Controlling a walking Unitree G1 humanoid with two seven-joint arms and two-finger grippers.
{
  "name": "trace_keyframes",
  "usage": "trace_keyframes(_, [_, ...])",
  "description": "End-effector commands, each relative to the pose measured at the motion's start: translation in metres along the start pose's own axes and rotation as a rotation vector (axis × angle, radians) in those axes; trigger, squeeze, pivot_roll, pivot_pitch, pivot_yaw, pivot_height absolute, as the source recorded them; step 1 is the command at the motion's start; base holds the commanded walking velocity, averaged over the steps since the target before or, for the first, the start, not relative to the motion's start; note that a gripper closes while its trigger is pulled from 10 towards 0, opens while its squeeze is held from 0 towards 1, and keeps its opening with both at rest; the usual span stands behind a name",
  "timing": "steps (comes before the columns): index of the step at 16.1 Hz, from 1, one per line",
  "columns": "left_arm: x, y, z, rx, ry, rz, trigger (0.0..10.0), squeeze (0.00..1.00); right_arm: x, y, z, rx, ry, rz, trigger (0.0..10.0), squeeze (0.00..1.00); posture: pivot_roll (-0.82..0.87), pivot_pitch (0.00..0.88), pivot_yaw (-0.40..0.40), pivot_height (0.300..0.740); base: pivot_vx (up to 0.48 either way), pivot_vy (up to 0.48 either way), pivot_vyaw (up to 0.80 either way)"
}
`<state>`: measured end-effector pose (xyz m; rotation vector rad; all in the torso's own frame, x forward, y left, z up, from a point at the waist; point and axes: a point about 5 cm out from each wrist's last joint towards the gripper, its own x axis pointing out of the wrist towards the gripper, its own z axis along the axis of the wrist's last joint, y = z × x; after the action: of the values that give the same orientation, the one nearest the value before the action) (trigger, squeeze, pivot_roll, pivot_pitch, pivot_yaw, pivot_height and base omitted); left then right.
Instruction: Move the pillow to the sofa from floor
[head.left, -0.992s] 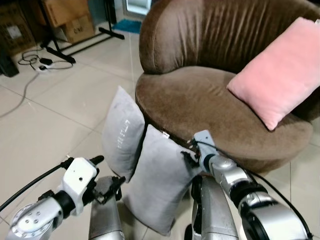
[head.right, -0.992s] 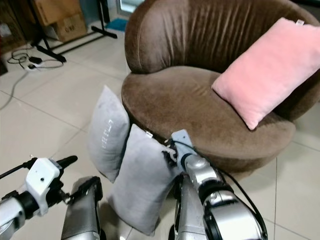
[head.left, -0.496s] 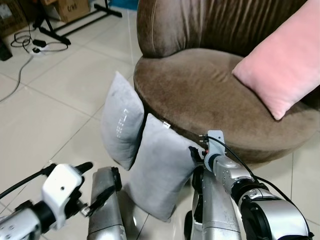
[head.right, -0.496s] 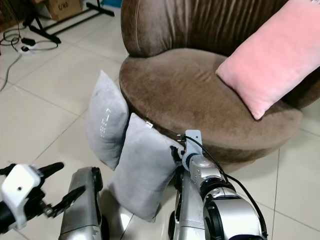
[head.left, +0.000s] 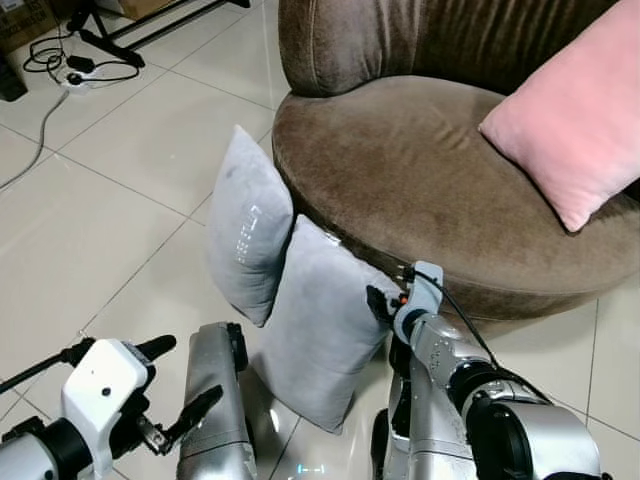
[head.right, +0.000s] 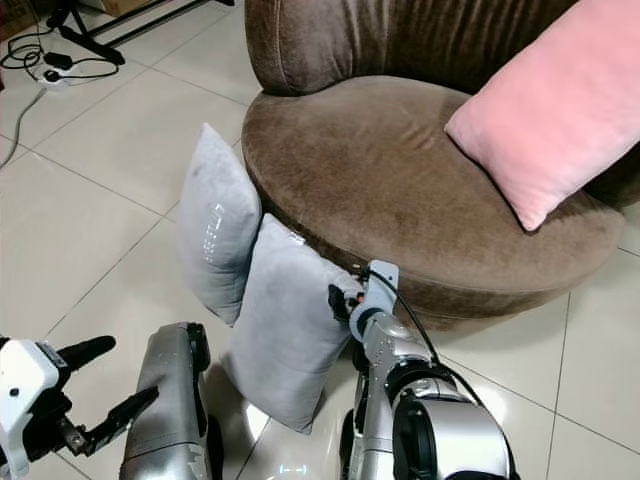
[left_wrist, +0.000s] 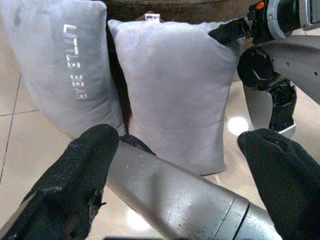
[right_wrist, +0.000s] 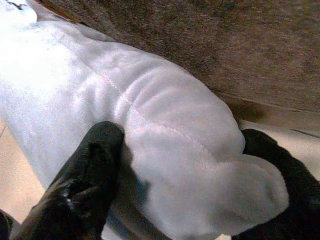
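Observation:
Two grey pillows stand on the tiled floor, leaning on the front of the round brown sofa. The nearer grey pillow is plain. The farther one carries pale lettering. My right gripper is at the nearer pillow's upper right corner. In the right wrist view that corner lies between its two fingers, which stand wide apart, open. My left gripper hangs open low on the left, short of the pillows, over my own leg. A pink pillow rests on the sofa seat.
Cables and a power strip lie on the floor at the far left, next to a black stand's feet. My silver legs stand just before the pillows. Open tile floor stretches to the left.
The camera has tipped down and drawn closer to the pillows. My left gripper has shifted slightly and its fingers have spread. The right gripper stays at the nearer pillow's corner.

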<state>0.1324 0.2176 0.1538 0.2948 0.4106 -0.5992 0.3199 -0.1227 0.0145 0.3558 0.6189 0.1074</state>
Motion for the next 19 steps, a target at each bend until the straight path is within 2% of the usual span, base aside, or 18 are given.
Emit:
trace_keyframes(1, [-0.003, -0.002, 0.002, 0.003, 0.007, -0.013, 10.0, 0.0, -0.001, -0.002, -0.01, 0.041, 0.023, -0.008, 0.0, 0.0, 0.31, 0.215, -0.012, 0.463, 0.0, 0.0, 0.0])
trace_keyframes(7, [-0.003, -0.006, 0.001, -0.019, 0.011, -0.034, 10.0, 0.0, -0.001, -0.004, -0.008, 0.029, 0.02, 0.001, 0.0, 0.0, 0.31, 0.202, -0.024, 0.463, 0.0, 0.0, 0.0])
trace_keyframes(11, [-0.004, -0.01, -0.003, -0.06, 0.007, -0.099, 10.0, 0.0, 0.0, 0.002, -0.007, 0.014, 0.027, 0.021, 0.0, 0.0, 0.3, 0.176, -0.039, 0.463, 0.0, 0.0, 0.0])
trace_keyframes(14, [-0.011, -0.008, -0.004, -0.062, -0.005, -0.136, 10.0, 0.0, 0.0, 0.006, -0.008, -0.001, 0.037, 0.035, 0.0, 0.0, 0.29, 0.162, -0.05, 0.463, 0.0, 0.0, 0.0])
trace_keyframes(19, [-0.011, -0.007, -0.005, -0.057, -0.015, -0.156, 10.0, 0.0, 0.001, 0.009, -0.011, -0.006, 0.048, 0.049, 0.0, 0.0, 0.29, 0.137, -0.073, 0.463, 0.0, 0.0, 0.0])
